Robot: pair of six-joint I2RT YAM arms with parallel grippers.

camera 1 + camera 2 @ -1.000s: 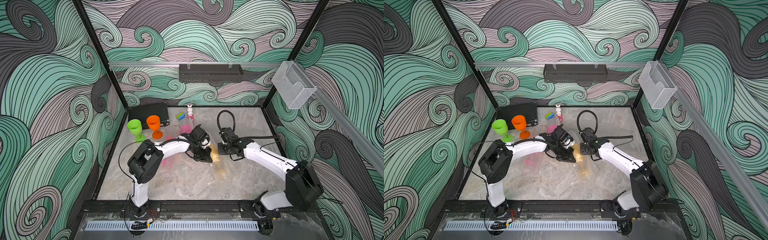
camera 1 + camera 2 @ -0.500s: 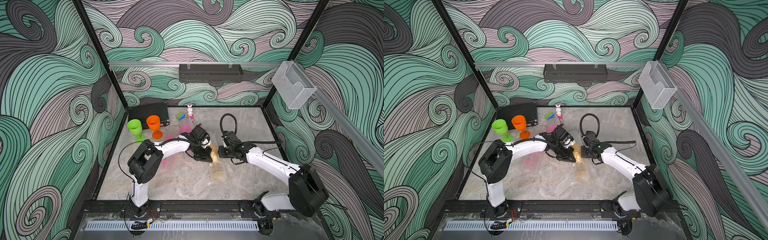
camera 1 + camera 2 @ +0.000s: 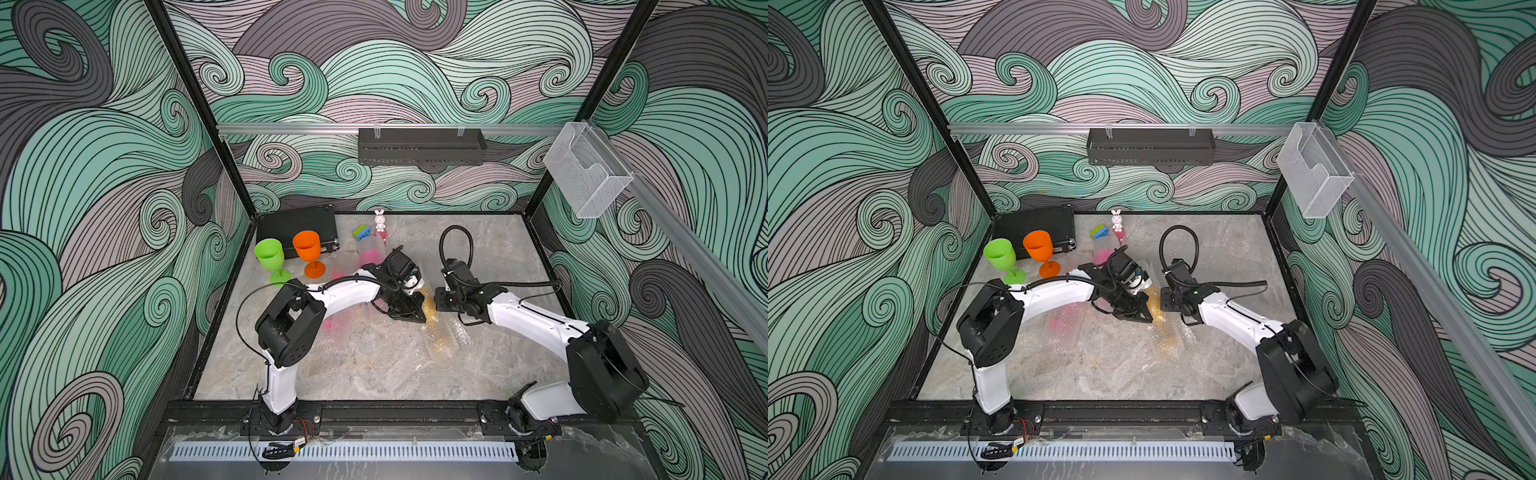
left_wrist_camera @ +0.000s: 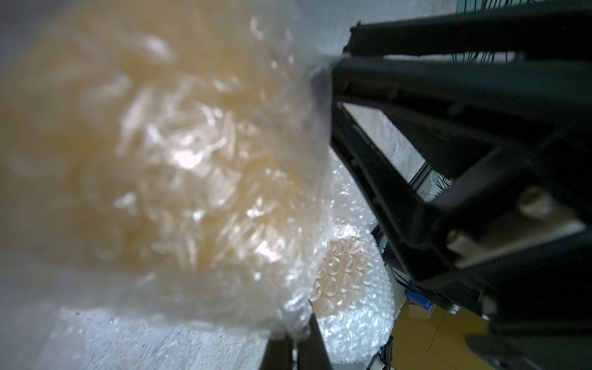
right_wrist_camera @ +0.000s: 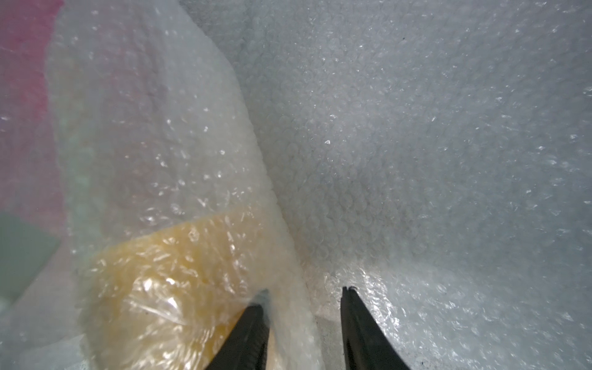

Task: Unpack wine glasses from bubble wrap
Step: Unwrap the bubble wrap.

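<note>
so the yellow goblet (image 5: 160, 288) is mid-counter, right between the two arms, and it's wrapped in bubble wrap (image 5: 153, 144). you only see the yellow glowing through the dimples. can't tell if the bundle is flat on the counter (image 3: 374, 374) or lifted at one end.

the left fingers (image 4: 314, 346) are clenched on an edge of that wrap. the yellow bundle fills most of the left wrist view, very close and blurry.

the right fingers (image 5: 358, 326) are parted and not clamped on anything. in the right wrist view one finger sits under a layer of wrap right by the yellow bowl. the other is out in the open. a rolled edge of wrap runs between them, with a bit of bare gap next to the open one. beyond them it's just dimpled sheet.

in both top views the two sets of fingers are almost nose to nose over the bundle. some loose wrap lies flat on the counter just on the front side of it.

rest of the set: the lime green goblet (image 3: 270, 255) and orange goblet (image 3: 307, 249) stand upright and bare, side by side at the far left, just in front of a black case (image 3: 297, 224). a pink goblet (image 3: 330, 324) in wrap lies half under the left arm. a second pink goblet (image 3: 369, 254), also in wrap, is further back behind the left wrist, near the little white rabbit (image 3: 379, 222) and the green-and-blue block (image 3: 360, 232).
</note>
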